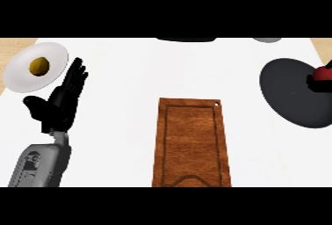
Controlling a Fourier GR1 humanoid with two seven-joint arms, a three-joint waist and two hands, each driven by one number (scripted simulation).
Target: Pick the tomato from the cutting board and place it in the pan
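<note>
The brown wooden cutting board (191,145) lies in the middle of the white counter with nothing on it. The dark round pan (292,94) sits at the right. Over the pan's right part, at the view's edge, the red tomato (322,73) shows between black fingers of my right hand (315,81), which is mostly cut off by the edge. My left hand (62,101) stays at the left with fingers straight and pointing up, holding nothing.
A white plate (23,72) with a yellow-brown round item (39,66) lies at the upper left, just beyond my left hand's fingertips. A dark object (186,39) and a grey one (267,39) sit at the counter's far edge.
</note>
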